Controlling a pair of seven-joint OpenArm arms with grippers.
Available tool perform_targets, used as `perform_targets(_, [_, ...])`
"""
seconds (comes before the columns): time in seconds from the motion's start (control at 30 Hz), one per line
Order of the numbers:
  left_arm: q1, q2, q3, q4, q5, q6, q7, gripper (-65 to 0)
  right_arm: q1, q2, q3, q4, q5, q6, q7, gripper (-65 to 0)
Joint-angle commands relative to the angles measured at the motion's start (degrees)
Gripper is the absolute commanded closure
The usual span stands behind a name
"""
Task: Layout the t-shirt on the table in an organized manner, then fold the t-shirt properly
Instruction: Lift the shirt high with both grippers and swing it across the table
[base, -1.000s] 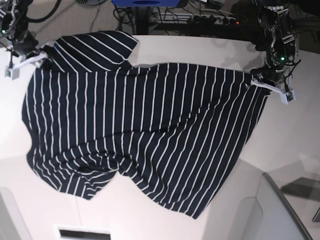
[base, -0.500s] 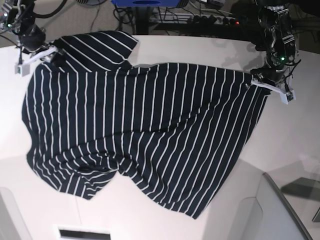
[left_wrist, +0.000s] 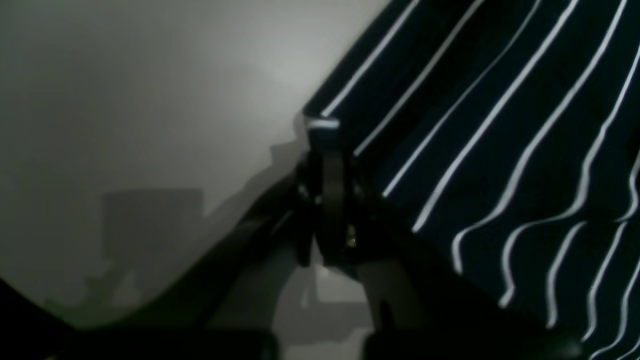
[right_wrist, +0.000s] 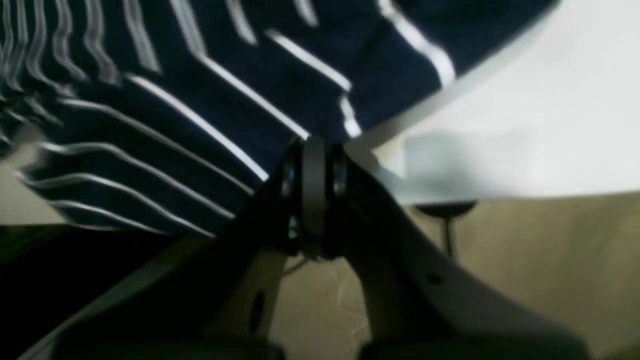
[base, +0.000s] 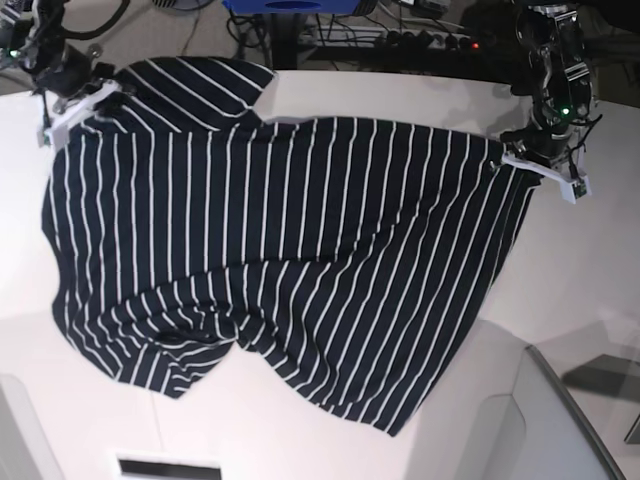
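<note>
We hold the t-shirt (base: 290, 250) spread over the white surface (base: 400, 95), each gripper pinching a far corner: the left gripper (left_wrist: 325, 150) and the right gripper (right_wrist: 312, 150) are both clamped on fabric, likely to stretch it flat before folding.

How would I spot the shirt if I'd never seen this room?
Find the big white table that fills the base view. Spread across most of it lies the t-shirt, held at its two far corners by the left pincer and the right pincer. It is the only cloth there: dark navy with thin white stripes.
</note>
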Motion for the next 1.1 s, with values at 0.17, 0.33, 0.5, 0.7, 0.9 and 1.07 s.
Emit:
perform_targets(0.17, [3.5,0.5,-0.8,7.8,-0.3,0.0,-1.0,0.0,2.2,0.5,6.6,11.6,0.9,0.4,-11.7,-0.3])
perform_targets(0.33, [6.2,1.2,-0.9,11.3,-0.3,0.0,-1.0,0.0,2.5,0.6,9.3,14.5,0.9,0.4,-13.7,-0.3])
perform_targets(0.5, [7.9,1.3,-0.9,16.6,-0.3,0.0,-0.9,0.0,4.1,2.2,8.7,16.0,0.9,0.4,-14.0,-0.3])
perform_targets(0.7, [6.2,0.9,-0.9,23.8,-0.3,0.0,6.5,0.0,8.2,4.7,8.9,17.7,1.0,0.4,-15.9,-0.3])
perform_targets(0.9, [5.7,1.2,-0.8,27.1,-0.3,0.0,9.6,0.0,9.6,5.0,9.2,20.4,0.9,0.4,-16.9,-0.3])
perform_targets(1.07, [4.3,0.9,-0.8,27.3,-0.3,0.0,9.6,0.0,15.1,6.2,8.7,21.3,0.8,0.7,-17.4,-0.3])
